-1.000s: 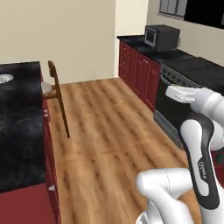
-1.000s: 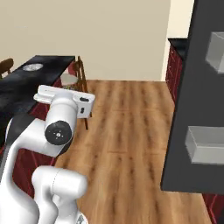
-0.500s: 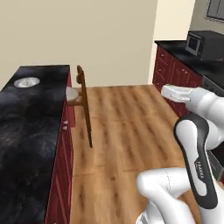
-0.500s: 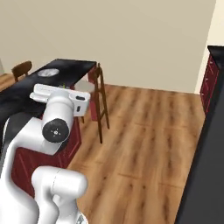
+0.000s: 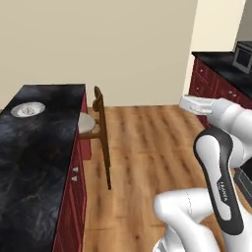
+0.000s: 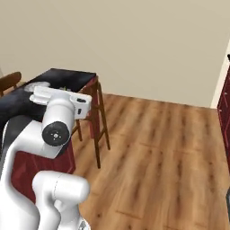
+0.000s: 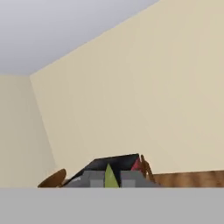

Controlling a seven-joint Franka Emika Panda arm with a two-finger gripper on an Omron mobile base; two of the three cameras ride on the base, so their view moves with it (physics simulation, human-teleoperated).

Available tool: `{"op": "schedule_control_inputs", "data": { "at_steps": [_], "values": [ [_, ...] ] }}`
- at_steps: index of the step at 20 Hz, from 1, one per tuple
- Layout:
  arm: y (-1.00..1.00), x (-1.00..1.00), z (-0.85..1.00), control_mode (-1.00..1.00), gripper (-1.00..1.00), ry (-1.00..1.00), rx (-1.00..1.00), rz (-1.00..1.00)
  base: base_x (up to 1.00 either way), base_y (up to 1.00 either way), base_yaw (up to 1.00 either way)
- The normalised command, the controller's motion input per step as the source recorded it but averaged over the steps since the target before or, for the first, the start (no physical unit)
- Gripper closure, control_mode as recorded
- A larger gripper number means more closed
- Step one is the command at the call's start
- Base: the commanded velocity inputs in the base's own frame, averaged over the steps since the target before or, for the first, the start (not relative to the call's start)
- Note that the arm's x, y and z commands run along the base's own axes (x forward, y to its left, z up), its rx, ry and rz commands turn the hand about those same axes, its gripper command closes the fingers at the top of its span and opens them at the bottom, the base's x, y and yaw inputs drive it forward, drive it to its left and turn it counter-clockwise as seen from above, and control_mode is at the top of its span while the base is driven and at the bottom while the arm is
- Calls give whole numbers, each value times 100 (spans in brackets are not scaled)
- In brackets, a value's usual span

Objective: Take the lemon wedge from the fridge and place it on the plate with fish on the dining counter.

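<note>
I saw the hand (image 7: 111, 180) clenched on the lemon wedge (image 7: 111, 177), held up facing the wall, while the plate with fish (image 5: 28, 109) sat on the counter (image 5: 34, 162) beside a stool (image 5: 96, 129).

This is a home kitchen with an eating area: a long black marbled dining counter (image 5: 39, 147) on a red base runs along warm wood-plank flooring (image 5: 147, 142) beneath plain cream walls (image 5: 98, 44). A brown wooden stool with a pale round seat (image 5: 96, 125) is drawn up to the counter's long side, and a round white-grey plate bearing a small pale fish (image 5: 27, 109) sits near its far left corner. By the right wall stand red base cabinets with a black top (image 5: 216, 74), carrying a grey microwave (image 5: 243, 56).
</note>
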Motion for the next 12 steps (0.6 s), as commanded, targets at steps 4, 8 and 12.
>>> {"op": "schedule_control_inputs", "data": {
  "at_steps": [4, 8, 12],
  "values": [
    [0, 0, 0, 100, 100, 0, 0, 0, 100, 0, 25],
    [0, 0, 0, 100, 100, 0, 0, 0, 100, 0, 41],
    [0, 0, 0, 100, 100, 0, 0, 0, 89, 0, 62]
  ]
}}
